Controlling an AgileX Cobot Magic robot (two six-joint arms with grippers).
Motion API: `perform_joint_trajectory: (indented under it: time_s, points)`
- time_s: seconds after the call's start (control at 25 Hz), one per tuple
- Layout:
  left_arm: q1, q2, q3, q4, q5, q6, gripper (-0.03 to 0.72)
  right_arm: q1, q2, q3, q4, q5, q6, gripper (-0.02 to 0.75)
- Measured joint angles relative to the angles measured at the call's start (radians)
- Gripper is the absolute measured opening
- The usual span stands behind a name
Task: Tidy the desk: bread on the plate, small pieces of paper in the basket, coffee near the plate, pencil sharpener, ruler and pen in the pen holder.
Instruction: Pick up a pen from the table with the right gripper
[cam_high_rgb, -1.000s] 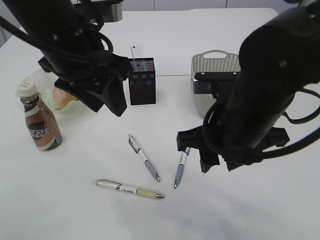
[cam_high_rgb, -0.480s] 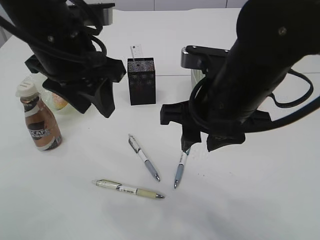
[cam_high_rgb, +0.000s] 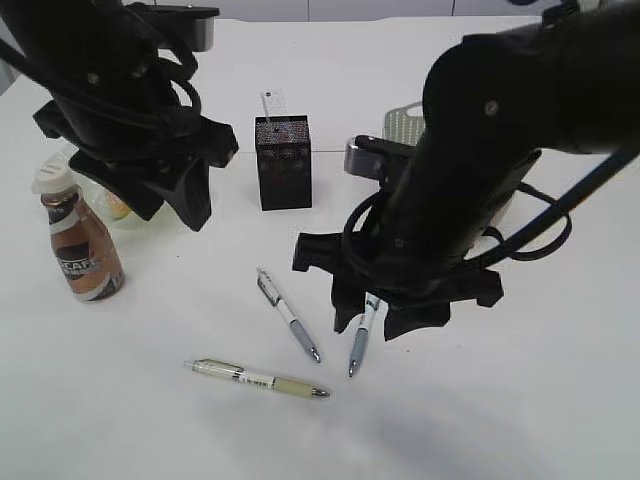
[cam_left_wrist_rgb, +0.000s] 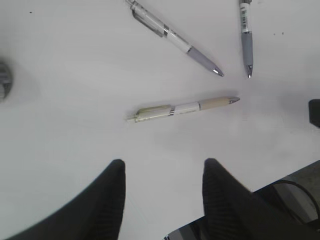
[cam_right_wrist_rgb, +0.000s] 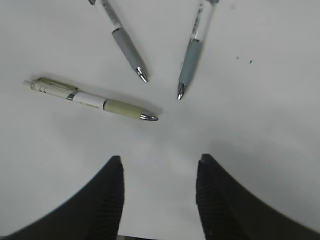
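Three pens lying loose mid-surface (cam_high_rgb: 120, 420): cream pen (cam_high_rgb: 258, 379) nearest the front, grey pen (cam_high_rgb: 288, 314) & blue-grey pen (cam_high_rgb: 360, 335) fanning above it. R gripper (cam_high_rgb: 362, 322) hanging spread & empty over the blue-grey one, arm hiding most of the basket (cam_high_rgb: 405, 122). L gripper (cam_high_rgb: 168, 208) hovering spread, nothing held, blocking the plate (cam_high_rgb: 95, 195); probably bread (cam_high_rgb: 118, 206) in it. Coffee (cam_high_rgb: 80, 249) standing beside the plate. Pen holder (cam_high_rgb: 283, 161) sitting upright between the arms, white item sticking out. Front of surface lying open.

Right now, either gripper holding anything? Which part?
Nothing held. Left gripper and right gripper are both open and empty above the desk; three pens lie loose.
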Motion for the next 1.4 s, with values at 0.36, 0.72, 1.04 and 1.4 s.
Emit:
perform_joint_trajectory:
  time_s: [0.36,0.72,1.04,1.4]
  points:
    - [0.002,0.000,-0.004,0.053,0.002,0.000,0.372,-0.032,0.088,-0.133,0.036,0.000,0.025,0.349]
    - [0.007,-0.045,-0.140,0.073,0.006,-0.012,0.371,-0.062,0.175,-0.241,0.033,0.040,0.043,0.351]
    - [0.140,-0.116,-0.174,0.073,0.015,-0.030,0.372,-0.065,0.186,-0.245,-0.015,0.048,0.047,0.352]
    - [0.281,-0.180,-0.174,0.087,0.022,-0.009,0.371,-0.071,0.270,-0.314,-0.061,0.080,0.101,0.351]
